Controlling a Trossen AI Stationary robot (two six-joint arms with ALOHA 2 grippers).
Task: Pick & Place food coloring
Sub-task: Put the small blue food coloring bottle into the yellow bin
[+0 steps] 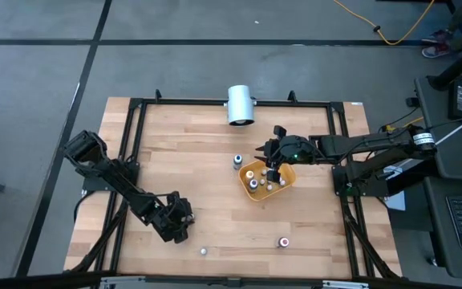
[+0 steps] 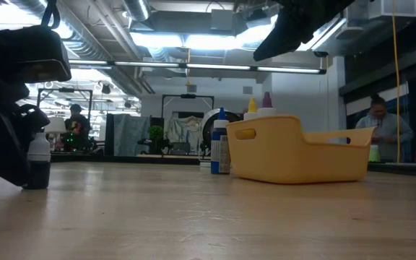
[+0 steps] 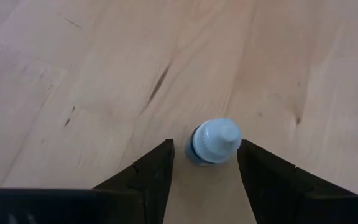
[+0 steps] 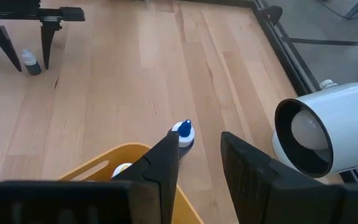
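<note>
The left claw [image 3: 205, 171] straddles an upright food coloring bottle [image 3: 214, 142] on the table [image 3: 104, 74], fingers open, not yet touching it. This looks like the grasp step; next, close and lift toward the yellow tray [image 1: 285, 175], where the empty, part-open right claw [image 1: 273, 163] hovers.

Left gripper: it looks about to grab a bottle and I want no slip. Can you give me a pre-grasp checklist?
1. Dark bottle between the left gripper's fingers: ok.
2. Bottle upright: ok, seen in the right wrist view.
3. Fingers touching the bottle: not ok, gaps show on both sides.
4. Bare table around the bottle: ok.
5. Yellow tray has room: ok.
6. Right gripper clear of the tray: not ok, it hangs over it.
</note>
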